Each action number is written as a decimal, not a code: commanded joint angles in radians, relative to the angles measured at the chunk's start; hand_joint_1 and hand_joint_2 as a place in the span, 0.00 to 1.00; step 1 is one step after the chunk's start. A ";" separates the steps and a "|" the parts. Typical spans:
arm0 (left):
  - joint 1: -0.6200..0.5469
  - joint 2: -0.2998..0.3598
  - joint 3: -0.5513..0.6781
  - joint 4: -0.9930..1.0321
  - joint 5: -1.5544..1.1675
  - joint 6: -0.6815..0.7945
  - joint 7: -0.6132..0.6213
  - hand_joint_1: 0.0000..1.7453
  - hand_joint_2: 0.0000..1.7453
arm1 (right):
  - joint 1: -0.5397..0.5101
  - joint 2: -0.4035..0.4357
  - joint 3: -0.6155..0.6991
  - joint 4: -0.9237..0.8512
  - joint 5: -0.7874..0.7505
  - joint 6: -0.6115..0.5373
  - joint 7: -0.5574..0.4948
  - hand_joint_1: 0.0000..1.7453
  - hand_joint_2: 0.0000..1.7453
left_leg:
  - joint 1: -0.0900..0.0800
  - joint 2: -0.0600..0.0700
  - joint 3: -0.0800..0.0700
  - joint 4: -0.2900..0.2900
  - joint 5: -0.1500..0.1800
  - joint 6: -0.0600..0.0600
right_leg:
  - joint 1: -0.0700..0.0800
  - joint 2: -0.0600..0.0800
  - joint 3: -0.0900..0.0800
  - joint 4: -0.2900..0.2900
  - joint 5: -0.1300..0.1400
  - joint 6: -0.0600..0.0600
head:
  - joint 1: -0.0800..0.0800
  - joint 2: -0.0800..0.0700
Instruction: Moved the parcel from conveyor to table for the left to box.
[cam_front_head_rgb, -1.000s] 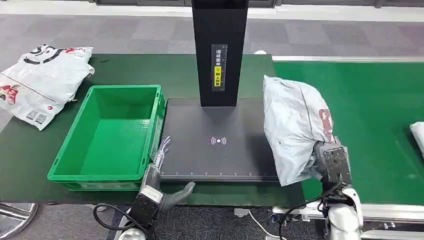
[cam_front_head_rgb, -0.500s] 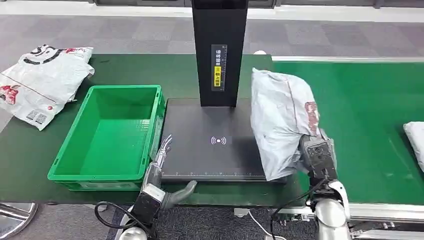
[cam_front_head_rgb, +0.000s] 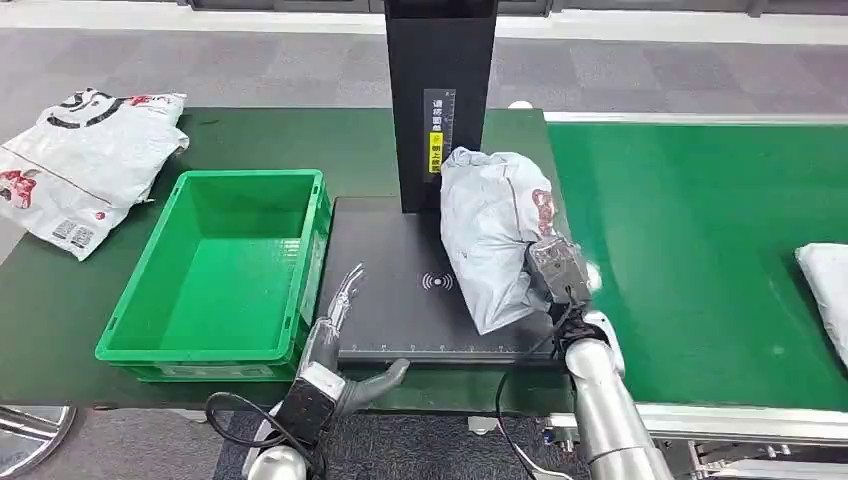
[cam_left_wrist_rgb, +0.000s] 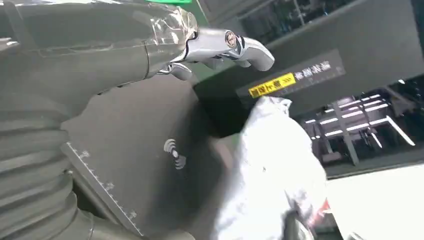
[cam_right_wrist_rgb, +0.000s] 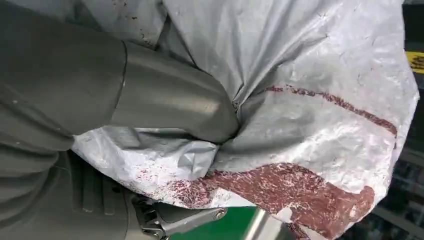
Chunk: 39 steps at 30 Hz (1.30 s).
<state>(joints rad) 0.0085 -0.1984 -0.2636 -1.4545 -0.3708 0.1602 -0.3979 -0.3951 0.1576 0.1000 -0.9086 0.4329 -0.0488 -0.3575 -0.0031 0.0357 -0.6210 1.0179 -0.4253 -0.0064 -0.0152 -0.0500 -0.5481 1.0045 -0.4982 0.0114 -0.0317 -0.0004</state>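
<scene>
A grey plastic parcel (cam_front_head_rgb: 492, 232) with red print hangs over the right half of the black scanner pad (cam_front_head_rgb: 395, 300); my right hand (cam_front_head_rgb: 560, 272) grips it from the conveyor side. In the right wrist view the thick thumb (cam_right_wrist_rgb: 170, 102) presses into the crumpled parcel (cam_right_wrist_rgb: 320, 120). My left hand (cam_front_head_rgb: 335, 335) waits at the pad's near left corner, fingers spread and holding nothing. The left wrist view looks across the pad (cam_left_wrist_rgb: 145, 150) at the parcel (cam_left_wrist_rgb: 275, 175). A green box (cam_front_head_rgb: 225, 270) sits left of the pad.
A black scanner post (cam_front_head_rgb: 440, 100) rises behind the pad. The green conveyor (cam_front_head_rgb: 700, 250) runs along the right, with another white parcel (cam_front_head_rgb: 828, 285) at its far right edge. A white printed bag (cam_front_head_rgb: 85, 160) lies on the table's far left.
My right hand has carried the parcel leftward from the conveyor edge onto the scanner pad. The white parcel on the conveyor has drifted left. My left hand has shifted slightly forward.
</scene>
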 joint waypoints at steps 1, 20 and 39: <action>-0.082 0.015 -0.055 0.133 0.023 -0.007 -0.010 0.00 1.00 | -0.159 0.014 0.049 0.289 -0.023 -0.006 -0.013 1.00 1.00 | 0.002 -0.001 0.002 -0.002 0.001 -0.001 | 0.001 0.006 0.001 -0.002 0.002 -0.001 | 0.000 0.000; -0.109 -0.001 -0.079 0.145 0.032 -0.017 -0.010 0.00 1.00 | -0.162 0.058 0.095 0.377 -0.041 0.007 -0.021 1.00 1.00 | 0.002 -0.002 0.001 -0.002 0.001 -0.001 | 0.001 0.006 0.001 -0.003 0.002 -0.002 | 0.000 0.000; -0.131 -0.001 -0.085 0.181 0.042 -0.024 -0.012 0.00 1.00 | -0.077 0.059 0.189 0.237 -0.117 0.036 -0.035 0.00 1.00 | 0.001 -0.003 0.001 -0.001 0.001 0.000 | 0.001 0.002 0.001 -0.002 0.001 -0.001 | 0.000 0.000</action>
<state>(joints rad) -0.0905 -0.2182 -0.3189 -1.3359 -0.3376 0.1385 -0.4101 -0.4963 0.2609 0.1854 -0.6127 0.3399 -0.0213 -0.3918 -0.0030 0.0358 -0.6209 1.0179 -0.4253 -0.0065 -0.0152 -0.0498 -0.5489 1.0044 -0.4979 0.0109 -0.0317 0.0000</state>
